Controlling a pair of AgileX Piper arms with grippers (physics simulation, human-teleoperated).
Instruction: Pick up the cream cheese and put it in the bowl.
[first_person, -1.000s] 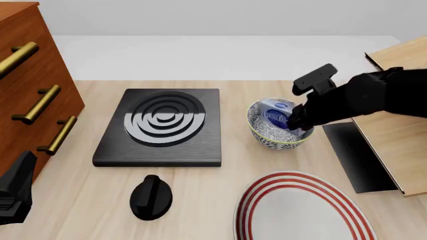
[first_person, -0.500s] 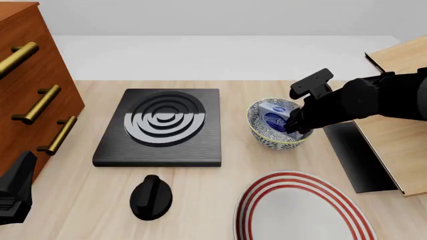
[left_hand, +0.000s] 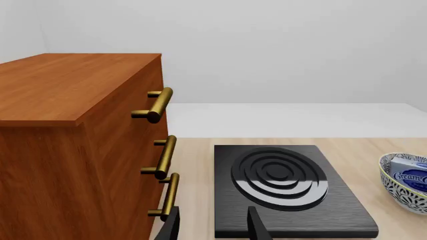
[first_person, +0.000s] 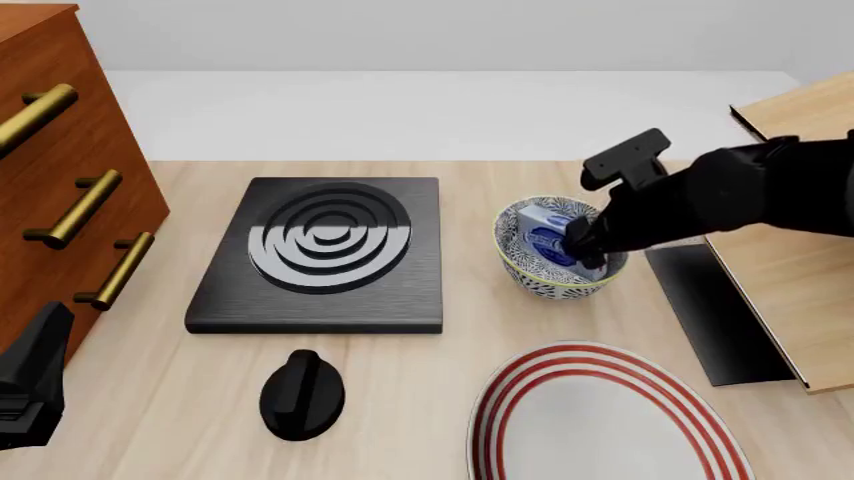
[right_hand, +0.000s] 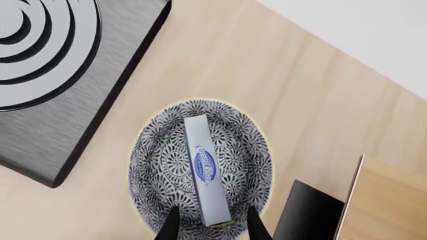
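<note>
The silver-grey cream cheese box (right_hand: 205, 170) lies inside the blue-patterned floral bowl (right_hand: 150, 165). The right gripper (right_hand: 209, 227) straddles one end, fingers spread (no grip, I judge); a straight lift avoids nudging the rim.

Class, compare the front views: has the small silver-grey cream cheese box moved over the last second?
Yes. The silver-grey cream cheese box has sunk lower inside the blue-grey floral bowl, which stayed put: less of it now rises above the bowl's far rim.
</note>
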